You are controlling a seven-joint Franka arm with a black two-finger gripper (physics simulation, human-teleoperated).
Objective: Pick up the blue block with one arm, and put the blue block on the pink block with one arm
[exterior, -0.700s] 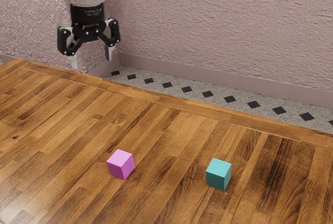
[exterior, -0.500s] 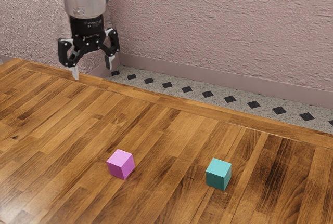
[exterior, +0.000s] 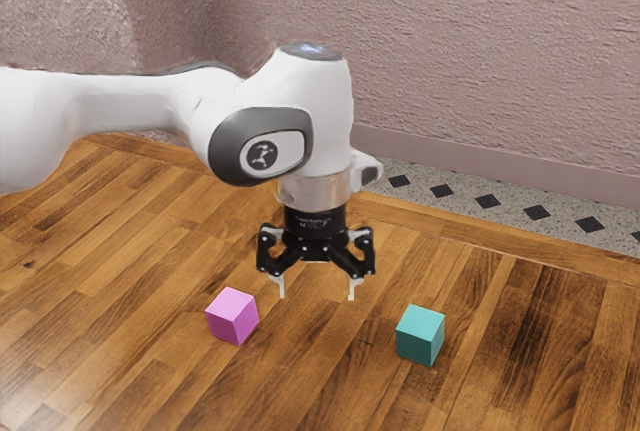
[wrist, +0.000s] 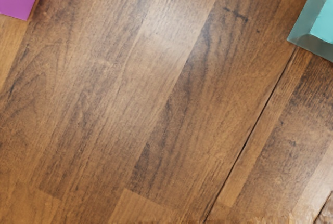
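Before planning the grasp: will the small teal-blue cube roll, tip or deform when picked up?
Likely no rolling: the small teal-blue cube sits flat on the wooden table. Straight edges suggest stiffness; flat sides should suit the open pincer.

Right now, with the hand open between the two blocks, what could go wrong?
1. The hand hangs low and open over the table, between both blocks; a sideways slide to the blue block may knock it instead of straddling it.
2. The pink block sits close on the other side; a wide swing could nudge it.

The jaws have dropped near the blue block [exterior: 420, 334].
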